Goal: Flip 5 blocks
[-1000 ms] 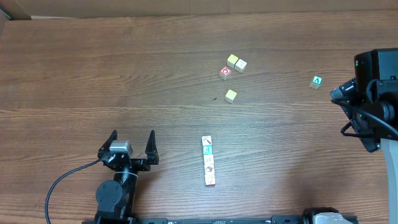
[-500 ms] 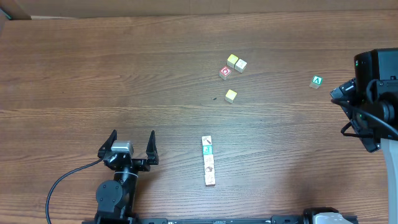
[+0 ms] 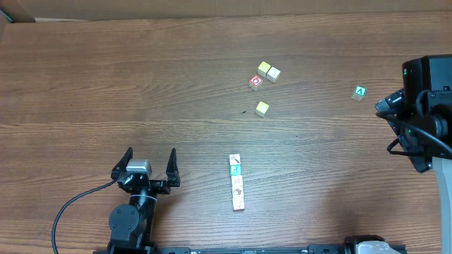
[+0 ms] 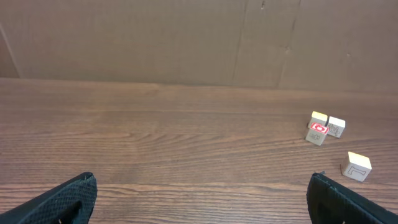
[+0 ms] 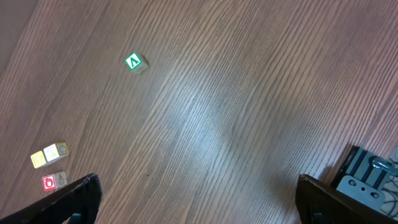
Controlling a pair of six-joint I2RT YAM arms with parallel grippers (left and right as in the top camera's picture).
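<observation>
blocks (image 3: 238, 185) lined up; l claw (image 3: 150, 163), r claw (image 5: 198, 199) gaping, empty

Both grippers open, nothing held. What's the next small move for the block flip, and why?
Probably swing the left gripper to its right, toward the row of blocks, and line up over an end block. It is open and empty, and the row lies close beside it on the table. The right arm stands farther off, at the table's edge.
</observation>
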